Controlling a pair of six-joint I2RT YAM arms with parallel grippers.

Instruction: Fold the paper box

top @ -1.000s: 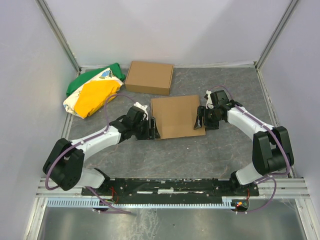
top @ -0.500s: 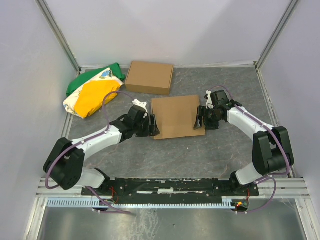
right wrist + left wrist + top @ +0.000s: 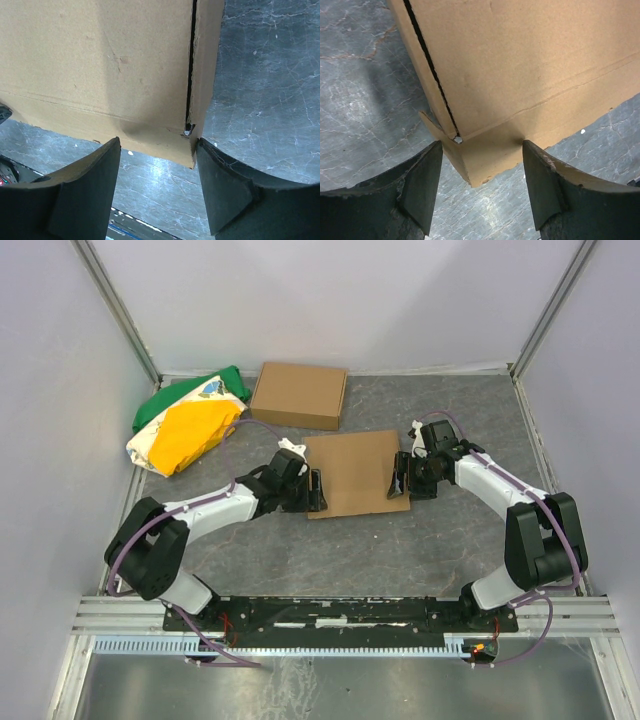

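Note:
The paper box (image 3: 355, 473) lies closed and flat in the middle of the table, a shallow brown cardboard mailer. My left gripper (image 3: 318, 490) is at its near left corner. In the left wrist view the jaws (image 3: 482, 187) stand open with that corner of the box (image 3: 520, 65) poking between them, and a side slit shows. My right gripper (image 3: 398, 478) is at the near right corner. In the right wrist view it (image 3: 157, 185) is open astride the corner of the box (image 3: 100, 65), the right finger (image 3: 225, 185) close against the side flap.
A second ready-made brown cardboard box (image 3: 299, 395) sits at the back, left of centre. A green, yellow and white bag (image 3: 185, 425) lies at the back left. Grey walls enclose the table on three sides.
My left gripper has moved right and forward up to the box's near left corner. The right arm and the box have stayed put.

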